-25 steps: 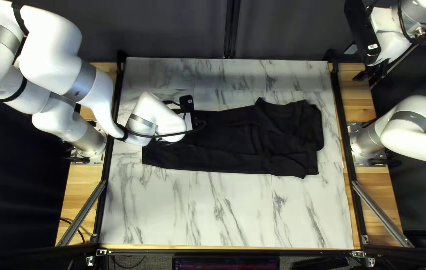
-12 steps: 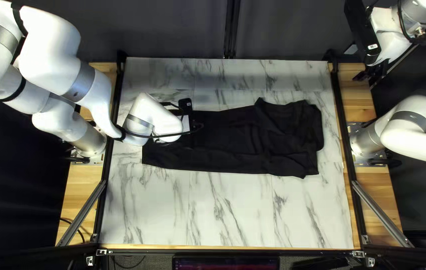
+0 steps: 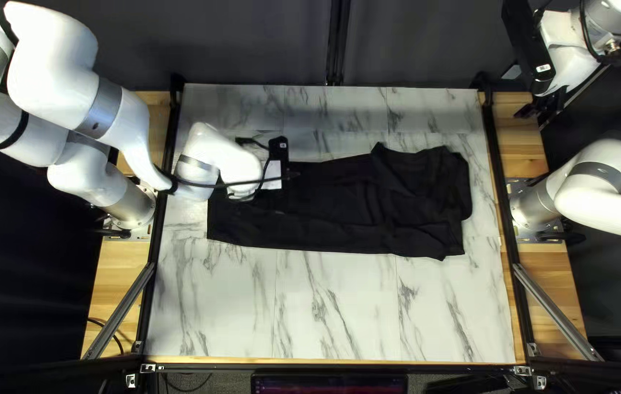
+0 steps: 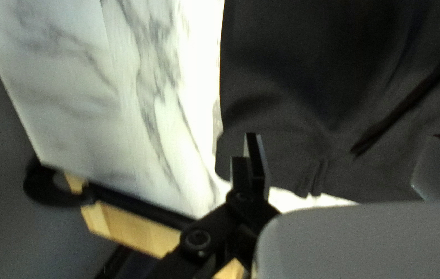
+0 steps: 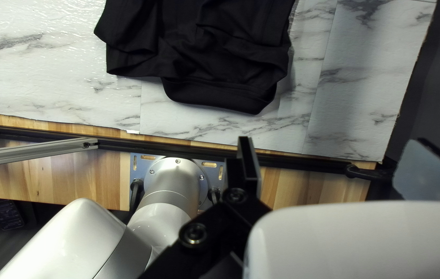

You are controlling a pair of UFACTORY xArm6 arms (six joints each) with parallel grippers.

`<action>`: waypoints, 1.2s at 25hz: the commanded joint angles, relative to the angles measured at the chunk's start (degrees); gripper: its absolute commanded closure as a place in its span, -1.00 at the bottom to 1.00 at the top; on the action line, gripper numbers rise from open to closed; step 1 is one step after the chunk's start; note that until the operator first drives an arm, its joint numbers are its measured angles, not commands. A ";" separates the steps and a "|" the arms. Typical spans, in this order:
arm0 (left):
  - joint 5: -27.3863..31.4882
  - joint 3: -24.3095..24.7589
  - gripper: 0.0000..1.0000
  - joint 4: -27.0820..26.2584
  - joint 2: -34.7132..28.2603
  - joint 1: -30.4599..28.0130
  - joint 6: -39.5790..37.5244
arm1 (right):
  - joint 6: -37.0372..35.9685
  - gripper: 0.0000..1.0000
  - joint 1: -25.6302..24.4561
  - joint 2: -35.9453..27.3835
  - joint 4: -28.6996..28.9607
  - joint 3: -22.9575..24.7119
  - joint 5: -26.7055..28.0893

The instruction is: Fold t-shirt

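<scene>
A black t-shirt [image 3: 340, 208] lies as a long strip across the marble-patterned table, its right end bunched and wrinkled. Over the shirt's left end hangs my left gripper [image 3: 252, 208], its fingertips hidden there by the wrist. In the left wrist view my left gripper [image 4: 341, 160] is open above the end of the black shirt [image 4: 302, 77], one finger beside the cloth's corner. My right gripper [image 3: 533, 108] is raised beyond the table's far right corner. In the right wrist view the right gripper [image 5: 331, 165] stands open, apart from the shirt [image 5: 220, 57].
The marble-patterned tabletop [image 3: 325, 306] is bordered by black rails, with wooden strips [image 3: 122, 292] outside them. Arm bases [image 3: 132, 208] stand at both sides. A slanted metal bar [image 3: 555, 310] crosses the right wooden strip. A dark curtain [image 3: 252, 44] hangs behind.
My left arm has drawn back a little toward the left, and its wrist has turned over the shirt's left end. The shirt and my right arm look unmoved.
</scene>
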 commanded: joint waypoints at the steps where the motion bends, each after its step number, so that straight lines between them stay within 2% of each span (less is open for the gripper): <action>1: -5.63 -3.37 -1.00 -0.02 5.87 2.10 4.29 | 0.00 -1.00 0.00 0.00 0.00 0.00 0.00; 6: -7.75 -3.84 -1.00 2.67 8.75 1.97 2.50 | 0.00 -1.00 0.00 0.00 0.00 0.00 0.00; 8: -7.43 -4.07 -0.77 3.76 9.32 1.63 1.11 | 0.00 -1.00 0.00 0.00 0.00 0.00 0.00; 11: -5.63 -5.41 -0.21 6.46 10.80 0.80 -2.48 | 0.00 -1.00 0.00 0.00 0.00 0.00 0.00; 13: -4.58 -5.86 0.06 7.87 10.97 0.44 -4.38 | 0.00 -1.00 0.00 0.00 0.00 0.00 0.00; 15: -3.56 -6.57 0.23 9.88 11.52 0.13 -7.07 | 0.00 -1.00 0.00 0.00 0.00 0.00 0.00; 18: -2.55 -7.32 0.34 12.15 12.21 -0.04 -10.06 | 0.00 -1.00 0.00 0.00 0.00 0.00 0.00; 20: -1.79 -7.62 0.28 13.59 12.17 -0.20 -12.13 | 0.00 -1.00 0.00 0.00 0.00 0.00 0.00; 22: -0.99 -8.29 0.32 14.93 12.39 -0.35 -13.93 | 0.00 -1.00 0.00 0.00 0.00 0.00 0.00; 30: 0.85 -11.24 0.36 15.69 13.02 -1.35 -14.06 | 0.00 -1.00 0.00 0.00 0.00 0.00 0.00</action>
